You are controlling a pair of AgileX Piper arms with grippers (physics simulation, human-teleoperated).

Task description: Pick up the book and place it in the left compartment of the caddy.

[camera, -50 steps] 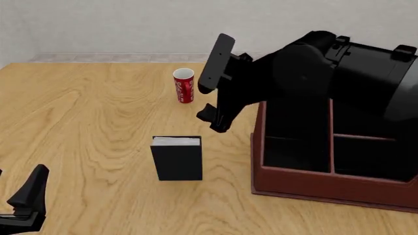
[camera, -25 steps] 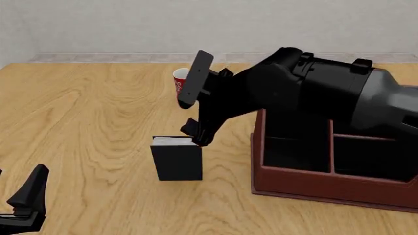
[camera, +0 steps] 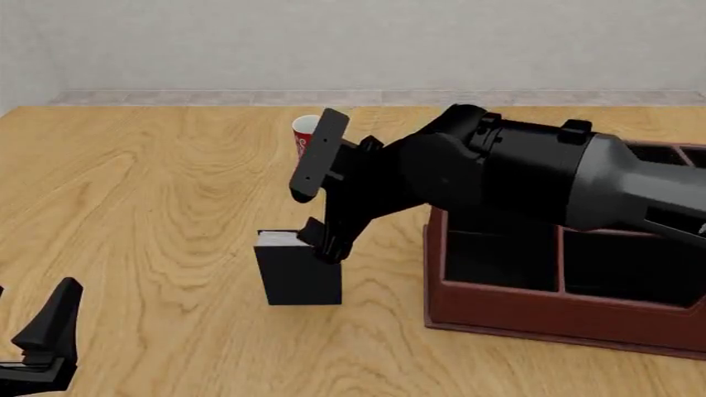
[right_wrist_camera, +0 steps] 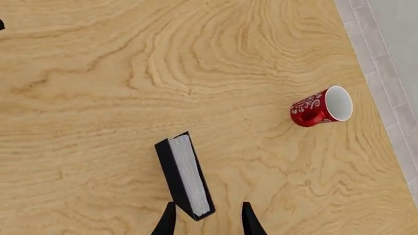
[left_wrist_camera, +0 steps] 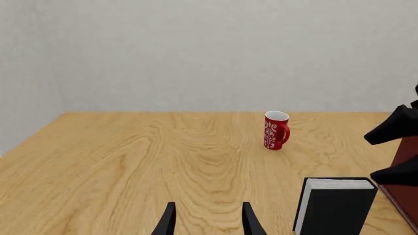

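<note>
The black book (camera: 298, 277) stands upright on the table with its white page edges facing up. It also shows in the left wrist view (left_wrist_camera: 336, 208) and the right wrist view (right_wrist_camera: 185, 176). My right gripper (camera: 322, 241) is open at the book's top right corner. In the right wrist view the gripper (right_wrist_camera: 207, 223) has the book's near end between its fingertips, without touching it. My left gripper (camera: 45, 339) is open and empty at the near left, far from the book. The reddish-brown caddy (camera: 551, 310) stands to the right, and its left compartment (camera: 497, 256) is partly hidden by my right arm.
A red cup (camera: 302, 136) stands behind the book, partly hidden by my right arm. It also shows in the left wrist view (left_wrist_camera: 275, 130) and the right wrist view (right_wrist_camera: 318, 107). The wooden table (camera: 144, 190) stretches to the left.
My right arm has moved left and down, and its open fingers have come from above the table onto the book's top right corner. The left arm and the book have not moved.
</note>
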